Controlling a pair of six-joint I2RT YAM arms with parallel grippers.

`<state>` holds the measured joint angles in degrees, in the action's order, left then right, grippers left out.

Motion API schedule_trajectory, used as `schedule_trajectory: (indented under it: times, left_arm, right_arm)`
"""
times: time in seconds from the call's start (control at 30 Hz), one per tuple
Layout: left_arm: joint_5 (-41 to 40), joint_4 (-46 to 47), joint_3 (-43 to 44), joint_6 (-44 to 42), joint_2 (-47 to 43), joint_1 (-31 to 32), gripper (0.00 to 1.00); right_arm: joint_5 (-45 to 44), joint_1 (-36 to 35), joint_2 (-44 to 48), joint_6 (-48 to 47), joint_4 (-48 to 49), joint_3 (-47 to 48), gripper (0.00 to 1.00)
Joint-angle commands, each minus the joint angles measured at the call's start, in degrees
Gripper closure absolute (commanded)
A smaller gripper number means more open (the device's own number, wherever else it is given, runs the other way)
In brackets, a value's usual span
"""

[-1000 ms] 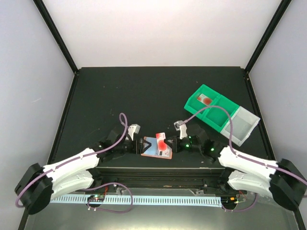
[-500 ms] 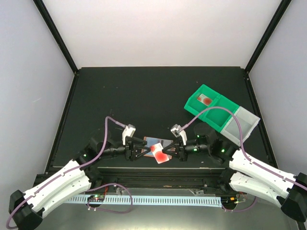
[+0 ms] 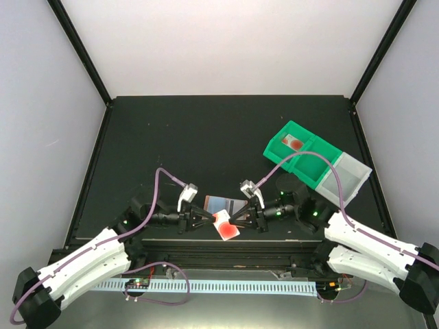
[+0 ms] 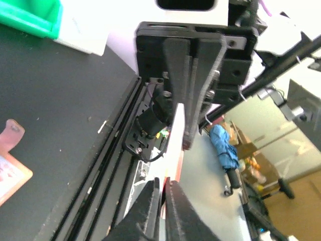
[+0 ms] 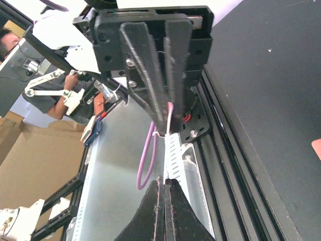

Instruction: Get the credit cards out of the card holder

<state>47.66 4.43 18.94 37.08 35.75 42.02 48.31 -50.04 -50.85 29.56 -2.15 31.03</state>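
Your arms lie low and reach inward, left pincer and right pincer nose to nose. Both are clamped on one white-and-red card, held between their tips. It's edge-on to each wrist camera, its length running pincer to pincer, one corner tipped toward the arm bases. The salmon-edged card holder lies flat just beyond the fingertips.

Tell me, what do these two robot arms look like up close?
The left arm and right arm have smooth white shells over black joints. A purple cable loops along each. The left end effector and right end effector are black, with two thin flat tapered fingers. Small green lights glow near the wrists.
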Motion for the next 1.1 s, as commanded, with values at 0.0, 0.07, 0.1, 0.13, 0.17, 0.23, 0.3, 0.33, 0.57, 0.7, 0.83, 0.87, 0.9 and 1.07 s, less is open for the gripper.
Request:
schedule_trajectory:
  times: [0.0, 0.07, 0.1, 0.13, 0.17, 0.23, 0.3, 0.33, 0.57, 0.7, 0.83, 0.87, 0.9, 1.07]
  left_arm:
    - [1.64, 8.95, -1.84, 3.49, 0.76, -0.34, 0.98]
    - [0.36, 9.28, -2.18, 3.95, 0.81, -0.29, 0.98]
    - [-0.32, 9.23, -2.28, 4.08, 0.82, -0.34, 0.98]
    - [-1.30, 9.46, -2.44, 4.43, 0.71, -0.32, 0.98]
    - [-2.38, 9.80, -2.64, 5.11, 0.60, -0.30, 0.98]
    - [-5.70, 10.52, -3.09, 6.63, 0.11, -0.29, 0.98]
    - [-9.96, 12.05, -4.06, 9.40, -0.45, -0.32, 0.98]
    - [-11.64, 13.59, -4.65, 10.73, -0.56, -0.23, 0.98]
    - [-21.26, 19.34, -4.31, 15.84, -0.78, -0.26, 0.98]
    - [-27.07, 19.45, -2.97, 18.73, -0.21, -0.27, 0.98]
    - [-30.01, 22.31, -3.10, 22.02, 0.69, -0.26, 0.98]
    - [-30.53, 23.49, -3.49, 23.11, 0.91, -0.27, 0.98]
    - [-31.27, 24.60, -3.89, 24.11, 1.12, -0.23, 0.98]
    - [-34.30, 28.90, -6.26, 28.32, 1.02, -0.27, 0.98]
  right_arm:
    - [2.50, 0.13, -0.12, 1.51, 3.43, -1.24, 0.99]
    - [0.58, 0.12, 0.70, 2.40, 3.85, -1.73, 0.98]
    - [-1.06, 0.16, 1.20, 3.08, 3.71, -1.80, 0.92]
    - [-2.64, 0.14, 1.88, 3.96, 3.91, -2.03, 0.84]
    - [-4.43, 0.12, 2.77, 5.06, 4.45, -2.47, 0.77]
    - [-8.07, 0.13, 4.31, 7.68, 6.48, -3.68, 0.64]
    - [-11.72, 0.14, 5.02, 9.12, 6.84, -4.31, 0.52]
    - [-12.67, 0.12, 5.05, 9.87, 7.73, -4.68, 0.48]
    - [-25.70, 0.16, 6.88, 20.80, 13.18, -8.09, 0.24]
    - [-27.22, 0.08, 5.78, 27.31, 20.52, -10.36, 0.24]
    - [-27.14, 0.12, 2.01, 29.73, 23.78, -9.60, 0.22]
    - [-26.95, 0.12, 1.40, 30.67, 25.14, -9.58, 0.22]
    - [-26.74, 0.17, 0.24, 31.71, 26.98, -9.71, 0.23]
    - [-27.23, 0.09, -3.37, 35.78, 33.49, -9.78, 0.45]
